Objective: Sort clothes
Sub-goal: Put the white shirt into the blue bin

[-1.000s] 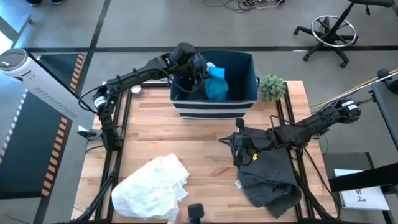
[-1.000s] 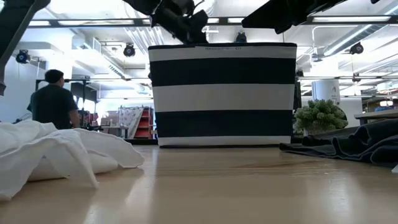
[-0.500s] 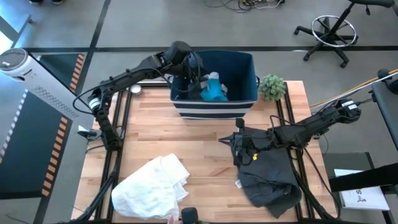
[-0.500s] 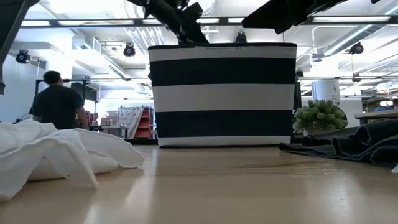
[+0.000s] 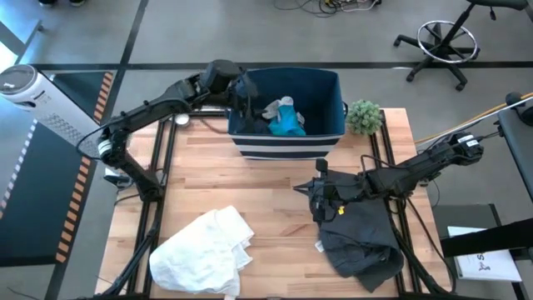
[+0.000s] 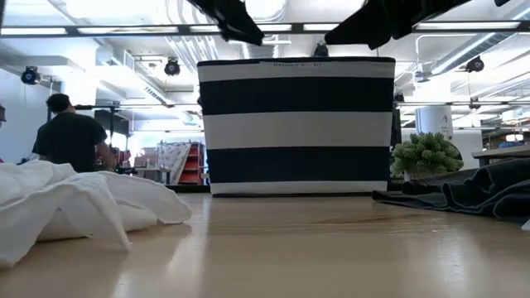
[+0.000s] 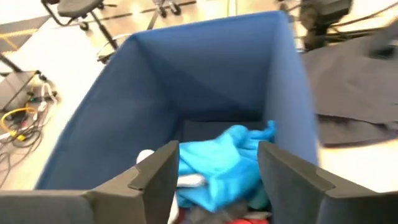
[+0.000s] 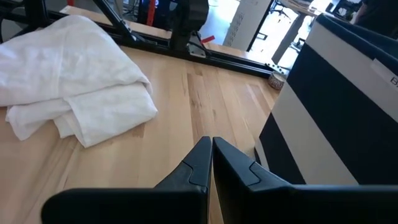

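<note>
A teal-blue piece (image 5: 288, 119) (image 7: 227, 165) lies in a heap inside the navy striped bin (image 5: 287, 147) (image 7: 155, 81), beside a small grey piece (image 5: 273, 108). A red piece (image 7: 252, 218) shows under the teal one. My left gripper (image 5: 242, 94) (image 7: 217, 177) hangs open above the bin's left end, with nothing between its fingers. The large white garment (image 5: 204, 250) (image 8: 74, 81) lies bunched at the near left. The dark grey garment (image 5: 358, 237) lies spread at the near right. My right gripper (image 5: 298, 188) (image 8: 211, 152) is shut well above the bare wood at that garment's left edge.
A small green plant (image 5: 364, 117) (image 6: 426, 153) stands right of the bin at the far edge. The bin's striped front wall (image 6: 294, 124) rises across the table's far middle. Bare wood lies between the two large garments. A person (image 6: 70, 136) stands in the room beyond.
My left gripper has let go of the teal-blue piece, which has dropped from above the rim into a heap in the bin. The gripper has then drawn back toward the table's left, over the bin's left wall.
</note>
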Robot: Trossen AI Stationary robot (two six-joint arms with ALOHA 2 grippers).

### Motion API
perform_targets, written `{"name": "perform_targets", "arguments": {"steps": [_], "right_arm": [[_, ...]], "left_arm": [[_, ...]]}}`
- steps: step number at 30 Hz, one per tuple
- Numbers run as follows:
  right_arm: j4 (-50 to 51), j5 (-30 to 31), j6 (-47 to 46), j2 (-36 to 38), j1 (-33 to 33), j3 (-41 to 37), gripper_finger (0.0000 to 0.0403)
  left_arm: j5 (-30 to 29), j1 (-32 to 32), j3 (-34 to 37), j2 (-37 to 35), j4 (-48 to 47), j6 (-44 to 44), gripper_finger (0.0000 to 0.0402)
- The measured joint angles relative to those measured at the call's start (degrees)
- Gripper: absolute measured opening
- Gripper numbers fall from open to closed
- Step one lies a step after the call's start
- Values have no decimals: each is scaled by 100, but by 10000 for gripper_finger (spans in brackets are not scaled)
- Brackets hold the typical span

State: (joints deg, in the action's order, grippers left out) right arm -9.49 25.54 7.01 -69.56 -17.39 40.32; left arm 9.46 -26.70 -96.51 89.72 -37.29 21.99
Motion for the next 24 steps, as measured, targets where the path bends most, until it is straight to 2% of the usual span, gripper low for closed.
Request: {"name": "perform_targets", "arguments": {"steps": [7,15,20,24], "right_arm": [[50,-5,-19,2,0,0,0],[192,-30,-120,2,0,0,0],[194,-68,-120,2,0,0,0],[196,-202,-116,2,0,0,0]], "left_arm": [[4,528,1446,-1325,-15,-395,180],[-15,1557,3295,-2911,-35,-1758,187],[-94,2364,4234,-3485,-203,-2751,184],[-97,2984,4854,-3646,-252,-3718,180]]}}
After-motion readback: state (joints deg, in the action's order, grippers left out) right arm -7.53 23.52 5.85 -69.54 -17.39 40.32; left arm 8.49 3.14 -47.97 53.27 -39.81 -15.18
